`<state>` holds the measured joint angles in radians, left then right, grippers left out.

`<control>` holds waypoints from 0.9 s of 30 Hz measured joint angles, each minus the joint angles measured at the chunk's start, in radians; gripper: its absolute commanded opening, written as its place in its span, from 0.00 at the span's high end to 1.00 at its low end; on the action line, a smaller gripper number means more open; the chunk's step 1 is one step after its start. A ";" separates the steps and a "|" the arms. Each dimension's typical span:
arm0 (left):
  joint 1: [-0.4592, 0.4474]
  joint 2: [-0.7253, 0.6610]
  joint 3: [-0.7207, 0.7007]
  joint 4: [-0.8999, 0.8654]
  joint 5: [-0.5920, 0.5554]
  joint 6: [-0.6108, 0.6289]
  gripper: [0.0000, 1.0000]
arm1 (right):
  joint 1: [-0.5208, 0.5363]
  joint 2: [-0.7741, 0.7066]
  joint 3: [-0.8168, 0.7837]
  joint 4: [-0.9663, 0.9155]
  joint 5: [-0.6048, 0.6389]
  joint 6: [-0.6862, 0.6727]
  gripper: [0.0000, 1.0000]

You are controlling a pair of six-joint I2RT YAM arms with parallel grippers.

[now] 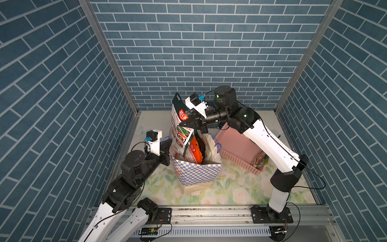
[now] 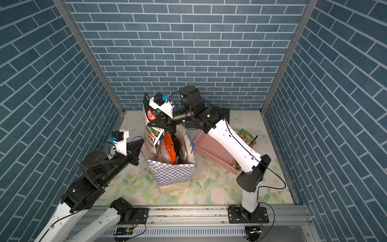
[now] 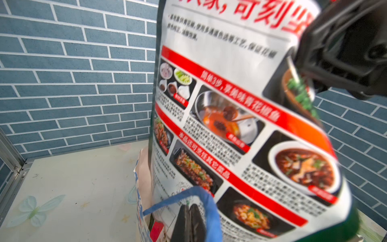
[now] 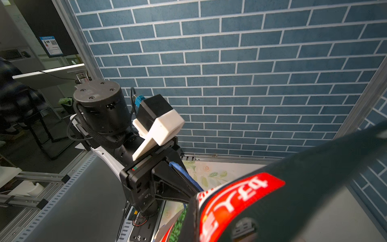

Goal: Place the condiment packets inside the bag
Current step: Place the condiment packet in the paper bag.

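The checkered bag (image 1: 196, 175) (image 2: 171, 175) stands upright on the mat in both top views. My right gripper (image 1: 184, 124) (image 2: 154, 124) is shut on a large black-and-green condiment packet (image 1: 180, 136) (image 2: 151, 134) (image 3: 230, 125) (image 4: 282, 199). It hangs over the bag's mouth with its lower end inside. An orange-red packet (image 1: 195, 150) (image 2: 170, 149) stands in the bag beside it. My left gripper (image 1: 167, 145) (image 2: 139, 144) (image 3: 190, 220) is at the bag's left rim, fingers pressed together. The blue cord handle (image 3: 201, 194) loops over them. In the right wrist view the held packet hides the right fingers.
A pink perforated basket (image 1: 238, 150) (image 2: 211, 152) lies right of the bag, under my right arm. One more packet (image 1: 260, 161) is at its near end and a green one (image 2: 246, 135) at its far end. Blue brick walls enclose the floral mat (image 1: 230, 188).
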<state>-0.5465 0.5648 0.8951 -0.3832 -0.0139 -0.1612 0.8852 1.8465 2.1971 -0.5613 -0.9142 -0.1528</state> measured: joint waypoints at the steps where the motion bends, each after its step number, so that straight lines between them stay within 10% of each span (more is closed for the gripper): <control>1: 0.000 -0.001 0.000 0.000 0.000 0.000 1.00 | -0.003 0.008 0.000 0.000 -0.003 0.000 1.00; 18: 0.000 -0.002 0.000 0.000 0.000 0.000 1.00 | -0.014 0.082 -0.066 -0.068 0.024 0.027 0.98; 27: 0.000 0.005 0.000 -0.001 0.000 0.000 1.00 | -0.014 0.072 -0.101 -0.066 0.201 0.101 0.45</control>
<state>-0.5465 0.5697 0.8951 -0.3840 -0.0139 -0.1612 0.8711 1.9186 2.0956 -0.6273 -0.7136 -0.0513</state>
